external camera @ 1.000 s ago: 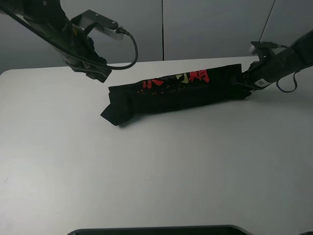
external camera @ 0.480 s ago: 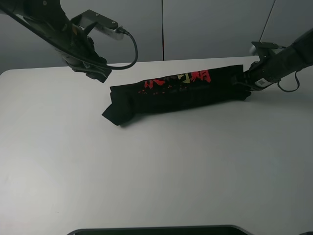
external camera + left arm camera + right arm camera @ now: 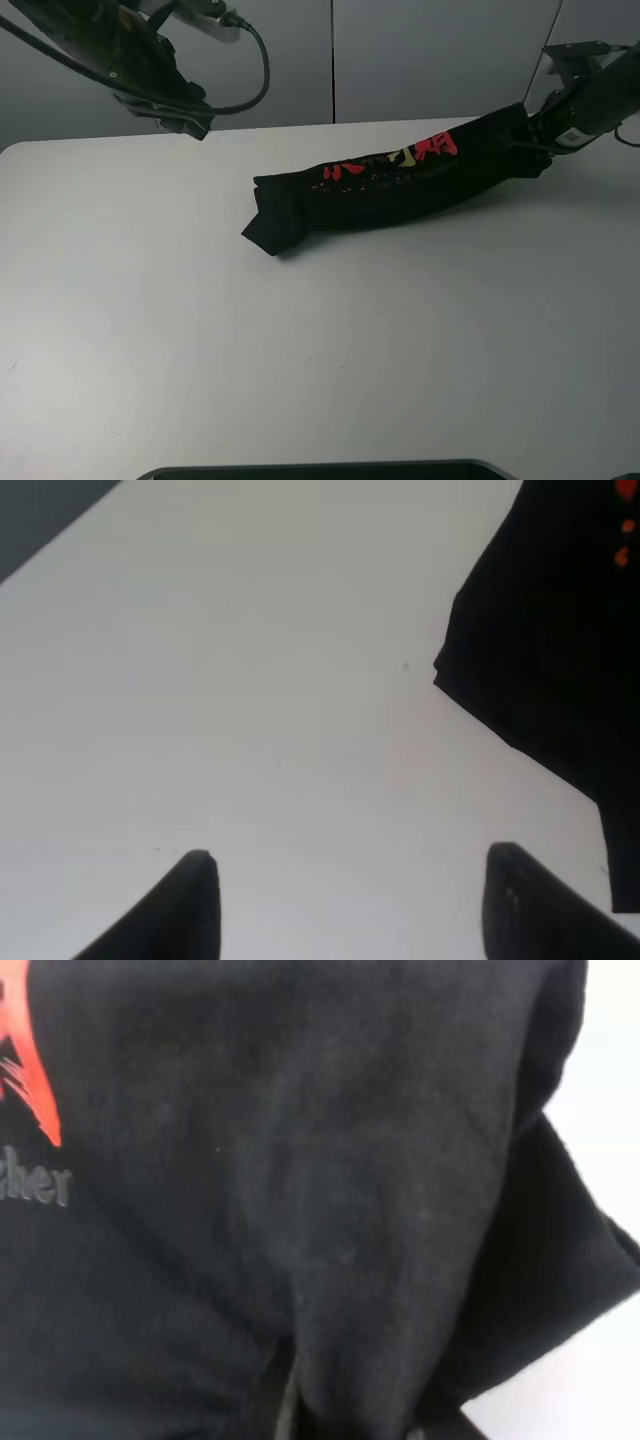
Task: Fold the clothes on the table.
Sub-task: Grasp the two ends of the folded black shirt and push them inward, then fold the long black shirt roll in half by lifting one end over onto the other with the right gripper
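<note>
One black garment lies rolled into a long, narrow bundle on the white tabletop. It slants across the far half of the tabletop, from about the middle toward the far right corner. Its end near the middle of the tabletop rests flat, with a folded flap sticking out. Its other end rises off the tabletop to meet the right arm, which reaches in over the far right corner. Red and pale yellow lettering runs along the bundle's upper face, brightest near the raised end.

The right jaws look closed on that raised end. The right wrist view is almost wholly filled with creased black garment, along with a patch of red lettering and some grey letters — the fingers themselves are buried in the cloth, so the grip is read from the lifted end in the high view.

The left arm hangs above the far left part of the tabletop, well apart from the bundle, with a black cable looping off it. The left jaws stand wide apart and hold nothing: two dark fingertips frame bare tabletop, and the garment's flat end lies just beyond them, untouched.
</note>
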